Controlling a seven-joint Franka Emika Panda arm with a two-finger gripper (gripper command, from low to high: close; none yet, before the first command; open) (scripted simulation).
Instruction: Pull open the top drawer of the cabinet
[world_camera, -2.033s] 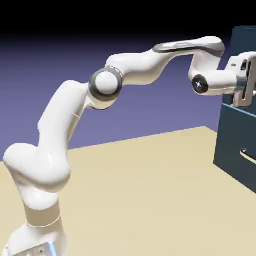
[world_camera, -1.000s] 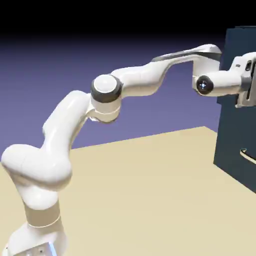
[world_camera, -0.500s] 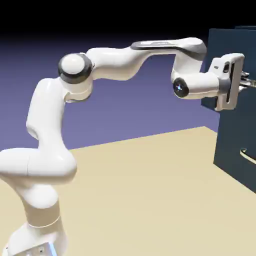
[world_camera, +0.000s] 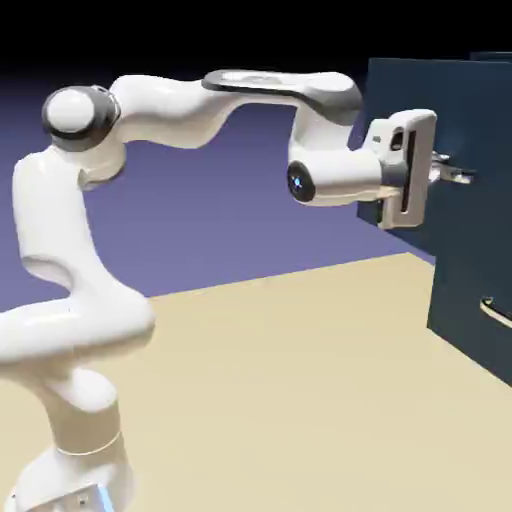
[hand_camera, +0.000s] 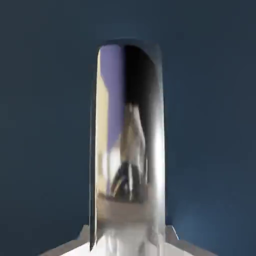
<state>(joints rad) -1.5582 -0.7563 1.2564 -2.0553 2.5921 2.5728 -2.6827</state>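
Observation:
The cabinet (world_camera: 465, 290) stands at the right of the exterior view, dark navy. Its top drawer (world_camera: 400, 90) juts out to the left of the cabinet body below it. My gripper (world_camera: 447, 172) points right at the drawer front, its fingers shut around the small pale metal handle (world_camera: 461, 177). In the hand view the shiny handle (hand_camera: 127, 150) fills the middle, upright against the navy drawer front (hand_camera: 45, 125). My gripper (hand_camera: 127, 241) holds the handle, and only the grey fingertips (hand_camera: 80, 237) peek out beside its lower end.
A lower drawer's shiny curved handle (world_camera: 495, 312) shows at the right edge, flush with the cabinet body. The tan table (world_camera: 300, 380) stretches below the arm. The arm's elbow is folded back at the upper left.
The hand has travelled left with the handle in it, and the top drawer front has come out with it. The elbow has swung back to the left.

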